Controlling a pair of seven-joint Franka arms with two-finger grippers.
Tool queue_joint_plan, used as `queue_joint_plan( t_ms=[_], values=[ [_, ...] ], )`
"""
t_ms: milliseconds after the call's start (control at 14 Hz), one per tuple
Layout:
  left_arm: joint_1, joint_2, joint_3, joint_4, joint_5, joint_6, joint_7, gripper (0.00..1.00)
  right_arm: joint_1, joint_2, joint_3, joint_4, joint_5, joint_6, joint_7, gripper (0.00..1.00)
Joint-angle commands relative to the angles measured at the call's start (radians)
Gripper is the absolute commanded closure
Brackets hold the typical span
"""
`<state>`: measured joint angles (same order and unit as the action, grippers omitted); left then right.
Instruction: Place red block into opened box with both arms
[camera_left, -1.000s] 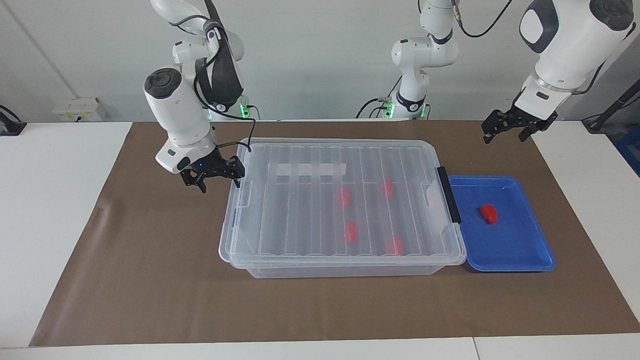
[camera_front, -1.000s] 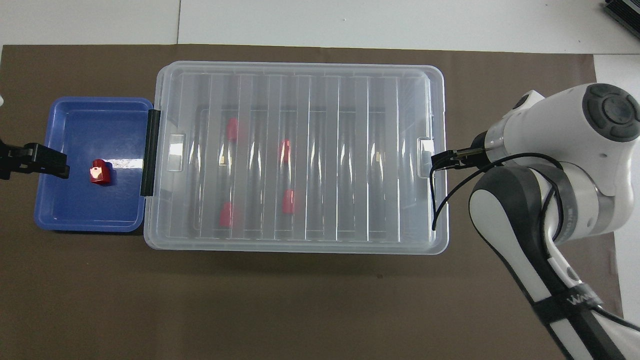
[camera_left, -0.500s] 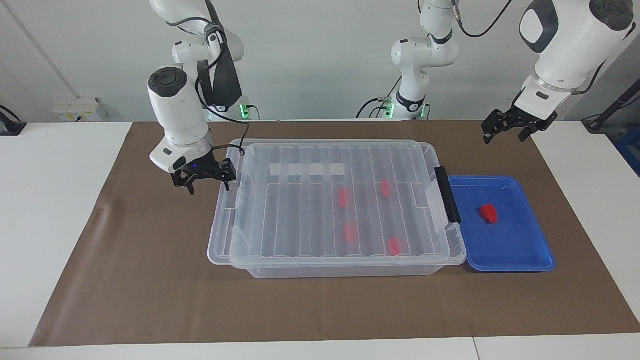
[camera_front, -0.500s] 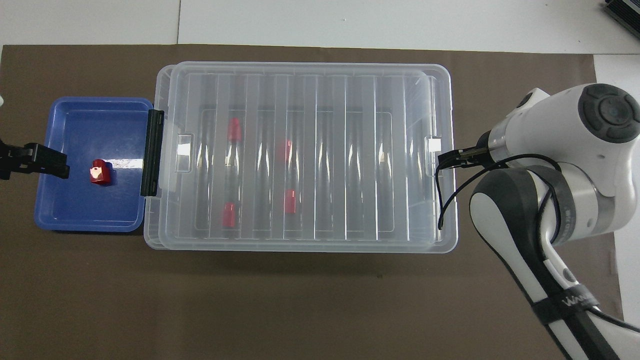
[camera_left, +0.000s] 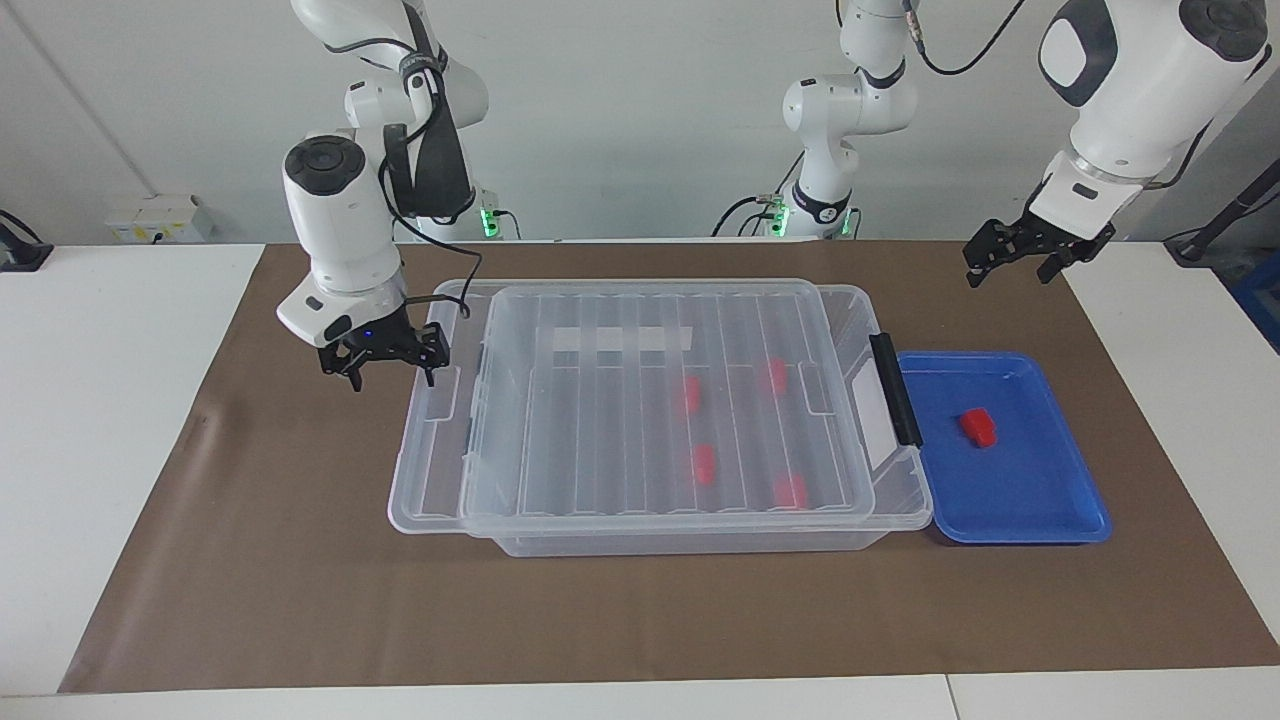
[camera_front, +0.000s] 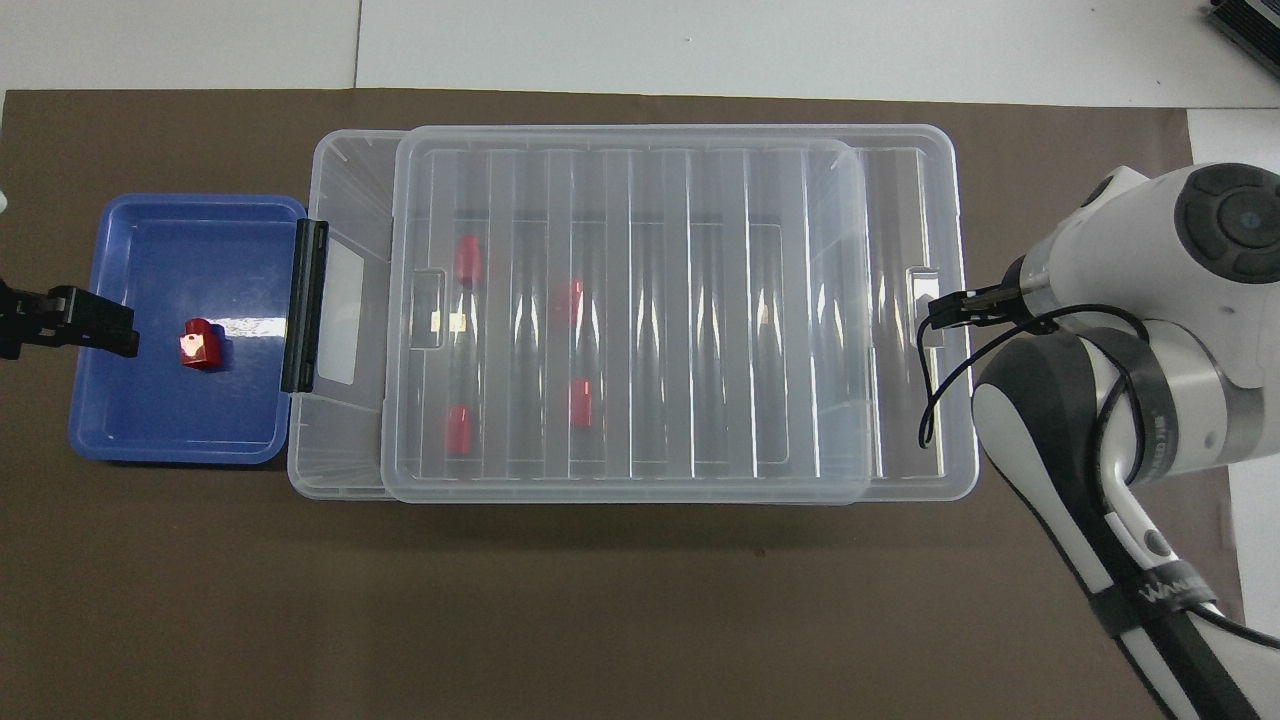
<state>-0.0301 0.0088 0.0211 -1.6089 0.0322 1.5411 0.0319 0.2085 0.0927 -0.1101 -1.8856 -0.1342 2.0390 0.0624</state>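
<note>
Pincers both stand with fingers apart, we see: the right pincer (camera_left: 385, 362) sits at the end of the ribbed clear plastic lid (camera_left: 640, 400), which overhangs the large clear plastic box (camera_left: 700, 535) toward the right arm's end. Our left pincer (camera_left: 1015, 255) hangs above the brown mat near the shallow blue tray (camera_left: 1040, 500), where the small red plastic block (camera_left: 979, 426) lies.

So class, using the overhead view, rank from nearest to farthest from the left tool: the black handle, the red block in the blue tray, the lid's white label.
1. Red block, in the blue tray.
2. Black handle, on the box's end beside the tray.
3. White label, on the lid toward the right arm's end.

The left tool hangs over the tray.
</note>
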Motion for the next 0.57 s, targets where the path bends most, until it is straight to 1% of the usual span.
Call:
queue_joint_plan(
  t_ms=[0, 357, 500],
  values=[
    [0.010, -0.021, -0.004, -0.017, -0.009, 0.005, -0.007, 0.00, -0.029, -0.001, 0.003, -0.004, -0.025, 0.012, 0.010, 0.00],
    [-0.002, -0.021, -0.006, -0.017, -0.009, -0.002, -0.009, 0.00, -0.067, -0.004, 0.004, -0.003, -0.025, 0.006, 0.002, 0.00],
    [0.007, -0.032, -0.006, -0.023, -0.009, -0.031, -0.012, 0.00, -0.083, -0.005, 0.003, -0.003, -0.027, 0.001, 0.002, 0.00]
  ],
)
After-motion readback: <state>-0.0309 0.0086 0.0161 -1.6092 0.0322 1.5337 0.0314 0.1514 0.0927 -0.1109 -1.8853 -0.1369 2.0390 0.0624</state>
